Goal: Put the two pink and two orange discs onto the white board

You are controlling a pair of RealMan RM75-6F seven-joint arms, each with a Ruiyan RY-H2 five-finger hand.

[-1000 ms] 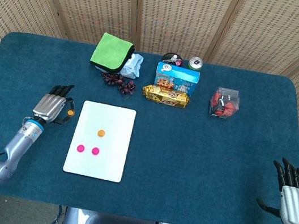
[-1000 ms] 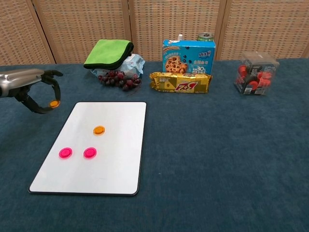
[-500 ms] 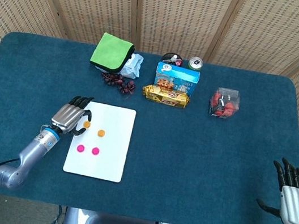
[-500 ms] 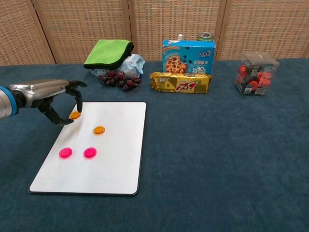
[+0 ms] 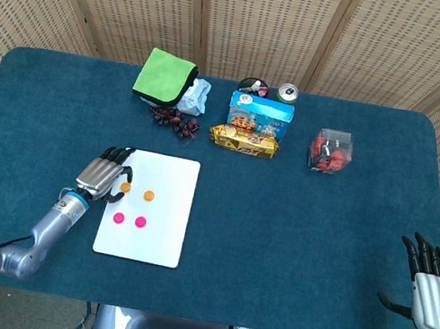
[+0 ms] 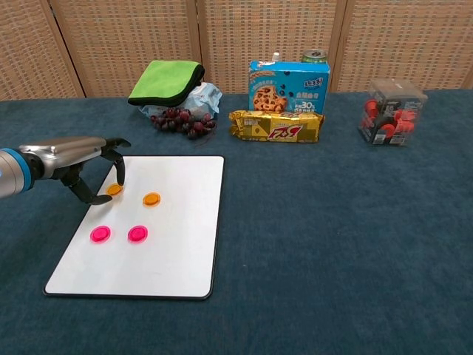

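At the left of the chest view the left hand [image 6: 87, 164] reaches in over the left edge of the white board [image 6: 177, 244], its thumb and a fingertip pinching an orange disc [image 6: 113, 189] low over the board's upper left part; whether that disc already touches the surface cannot be told. Just to the right of it a second orange disc [image 6: 151, 198] lies flat on the board, and below these, toward the middle of the board's left half, two pink discs [image 6: 100, 234] [image 6: 137, 234] lie side by side, near each other but apart. The board lies flat on the blue table [image 6: 332, 237], left of the frame's centre. In the head view the right hand [image 5: 434, 289] shows at the lower right corner, fingers spread and holding nothing, well apart from the board. Along the far edge of the table, in the upper part of the frame, stand a folded green cloth [image 6: 167, 80], a bunch of dark grapes [image 6: 181, 121], a blue biscuit box [image 6: 288, 86] with a gold snack packet [image 6: 276, 126] in front of it, a can [image 6: 314, 55] behind the box, and a clear container of red items [image 6: 389, 112] at the upper right.
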